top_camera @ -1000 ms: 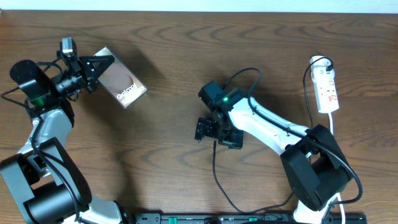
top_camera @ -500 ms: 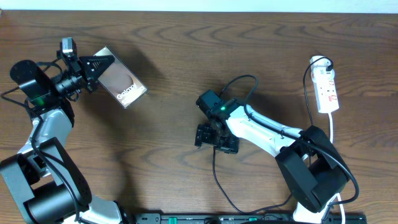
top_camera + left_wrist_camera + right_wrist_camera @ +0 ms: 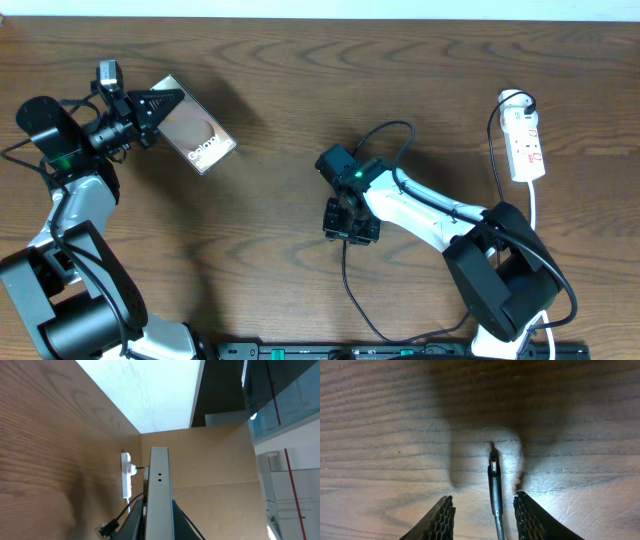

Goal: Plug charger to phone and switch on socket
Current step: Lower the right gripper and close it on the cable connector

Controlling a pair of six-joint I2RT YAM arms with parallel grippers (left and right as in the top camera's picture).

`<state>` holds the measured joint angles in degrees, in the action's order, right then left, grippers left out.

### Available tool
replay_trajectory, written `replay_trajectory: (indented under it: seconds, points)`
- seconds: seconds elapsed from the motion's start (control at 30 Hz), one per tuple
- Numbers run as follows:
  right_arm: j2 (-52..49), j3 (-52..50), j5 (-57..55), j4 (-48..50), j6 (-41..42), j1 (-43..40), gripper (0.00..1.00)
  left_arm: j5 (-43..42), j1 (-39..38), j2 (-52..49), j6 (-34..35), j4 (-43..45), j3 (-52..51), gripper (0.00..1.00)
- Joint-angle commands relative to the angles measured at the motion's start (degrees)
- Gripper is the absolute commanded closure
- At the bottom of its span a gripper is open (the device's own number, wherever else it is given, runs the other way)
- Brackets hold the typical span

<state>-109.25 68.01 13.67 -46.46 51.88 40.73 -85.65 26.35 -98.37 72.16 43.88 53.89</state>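
My left gripper is shut on the phone, a pale slab with white text, and holds it tilted above the table at the far left. The left wrist view shows the phone edge-on, clamped between the left gripper's black fingers. At mid-table, the charger's thin black cable runs from the front edge up under my right gripper. Seen from the right wrist, the plug tip lies flat on the wood between the right gripper's fingers, a gap on each side. The white socket lies far right.
The socket's white cord trails toward the front beside the right arm's base. A black cable loops from the socket's top end. A black rail runs along the front edge. The socket also shows in the left wrist view.
The right gripper shifted slightly left and down, and its jaws have narrowed around the charger plug. The left arm and phone have not moved.
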Motion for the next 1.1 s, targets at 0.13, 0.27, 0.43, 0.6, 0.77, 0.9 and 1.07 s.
replay_trajectory:
  seconds: [0.13, 0.27, 0.43, 0.6, 0.77, 0.9, 1.07]
  points:
    - [0.2, -0.4, 0.0, -1.0, 0.0, 0.2, 0.67, -1.4, -0.1, 0.0, -0.2, 0.3, 0.3, 0.93]
    - [0.2, -0.4, 0.0, -1.5, 0.0, 0.2, 0.71, -1.4, -0.1, 0.0, -0.2, 0.3, 0.3, 0.92]
    - [0.2, -0.4, -0.3, -1.8, 0.0, 0.2, 0.71, -1.4, -0.1, 0.0, -0.2, 0.3, 0.3, 0.93]
    - [0.2, -0.4, -2.7, -2.4, 0.0, 0.3, 0.71, -1.4, -0.1, 0.0, -0.4, 0.3, 0.3, 0.92]
    - [0.2, -0.4, -3.3, -2.6, -0.3, 0.3, 0.71, -1.3, -0.1, 0.0, -0.4, 0.3, 0.3, 0.93]
    - [0.1, -0.4, -4.4, -2.8, -0.3, 0.4, 0.71, -1.4, -0.1, 0.0, -0.4, 0.3, 0.3, 0.92]
    - [0.1, -0.4, -5.6, -2.9, -0.2, 1.1, 0.71, -1.3, -0.1, 0.0, -0.4, 0.3, 0.3, 0.93]
